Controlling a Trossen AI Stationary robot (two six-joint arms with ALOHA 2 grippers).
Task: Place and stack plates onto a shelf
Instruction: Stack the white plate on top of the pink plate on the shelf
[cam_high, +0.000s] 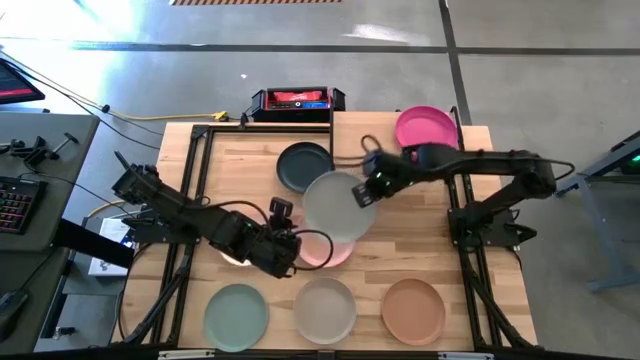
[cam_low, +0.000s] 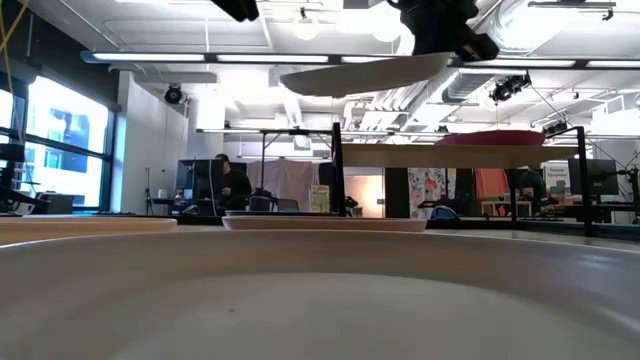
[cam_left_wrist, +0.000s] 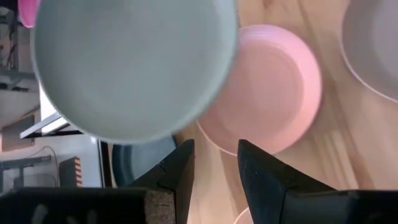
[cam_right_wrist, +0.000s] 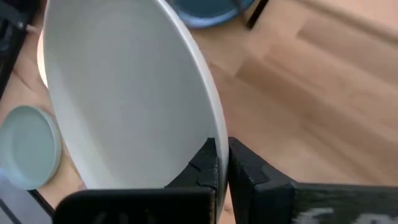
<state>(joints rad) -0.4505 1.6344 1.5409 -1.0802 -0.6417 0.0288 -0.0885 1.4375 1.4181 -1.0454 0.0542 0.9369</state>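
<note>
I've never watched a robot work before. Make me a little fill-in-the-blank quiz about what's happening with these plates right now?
1. The right gripper holds the white-grey plate by its ____.
2. The plate already on the shelf is coloured ____.
3. The left gripper hovers near the pink plate with its fingers ____.
4. The front row holds sage green, beige-grey and tan brown plates, ____ in all.

Missing words: rim; magenta; open; three
</note>
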